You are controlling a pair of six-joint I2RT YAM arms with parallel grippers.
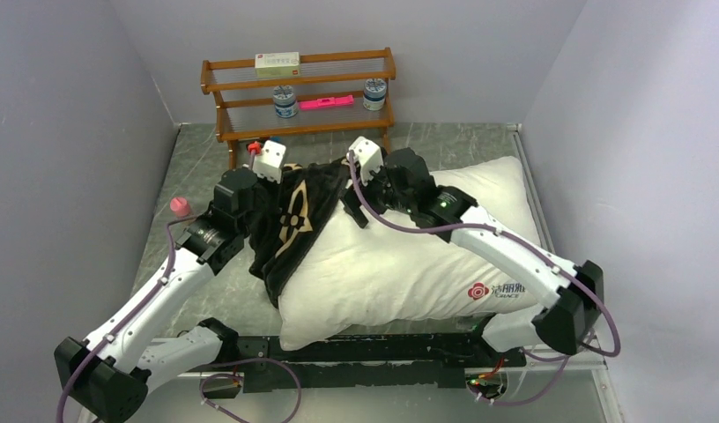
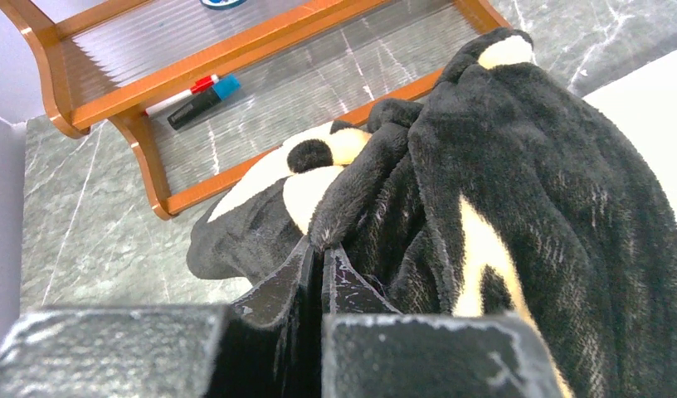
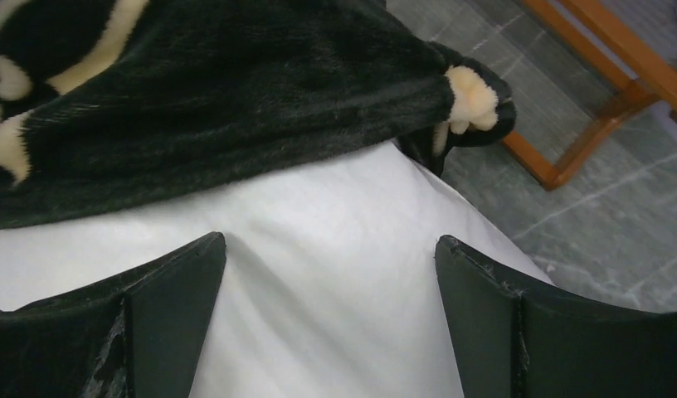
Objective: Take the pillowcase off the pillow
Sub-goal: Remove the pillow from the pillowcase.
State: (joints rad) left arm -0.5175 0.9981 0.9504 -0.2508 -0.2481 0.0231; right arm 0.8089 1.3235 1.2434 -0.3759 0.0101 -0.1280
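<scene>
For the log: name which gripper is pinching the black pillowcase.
The left gripper, jaws shut on a fold of the pillowcase; the right gripper stands open over the bare white pillow.

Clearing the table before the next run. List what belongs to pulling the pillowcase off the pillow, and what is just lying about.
Belongs to the job:
pillowcase
pillow
left gripper, shut on the pillowcase
right gripper, open over the pillow

Just lying about:
wooden shelf
box
jars
flat pink object
marker
round pink object
</scene>
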